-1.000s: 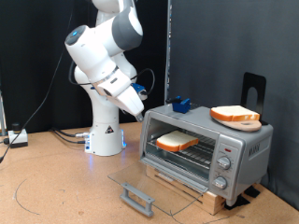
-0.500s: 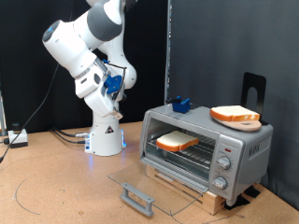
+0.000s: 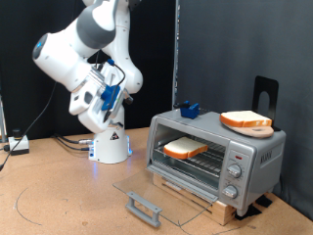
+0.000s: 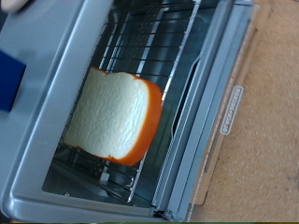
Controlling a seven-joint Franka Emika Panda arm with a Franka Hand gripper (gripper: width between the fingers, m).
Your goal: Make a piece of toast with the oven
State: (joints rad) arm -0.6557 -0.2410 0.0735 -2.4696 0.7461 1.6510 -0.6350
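The silver toaster oven (image 3: pixel 256 157) stands at the exterior view's right with its glass door (image 3: pixel 161 193) folded down open. One slice of toast (image 3: pixel 184 149) lies flat on the wire rack inside; it also shows in the wrist view (image 4: pixel 112 117), pale with an orange-brown crust. A second, alike slice (image 3: pixel 245 120) lies on top of the oven. My gripper (image 3: pixel 106 96) is pulled back high at the exterior view's left, well clear of the oven. Nothing shows between its fingers, and they do not show in the wrist view.
A small blue object (image 3: pixel 189 109) sits on the oven's top rear corner, also showing in the wrist view (image 4: pixel 9 79). The oven rests on a wooden board (image 3: pixel 220 208). The robot base (image 3: pixel 110 145) stands behind on the brown table. Cables (image 3: pixel 39 201) lie at the left.
The arm has swung away from the oven toward the exterior view's left, folding the hand back over the base. The toast and the open door have not moved.
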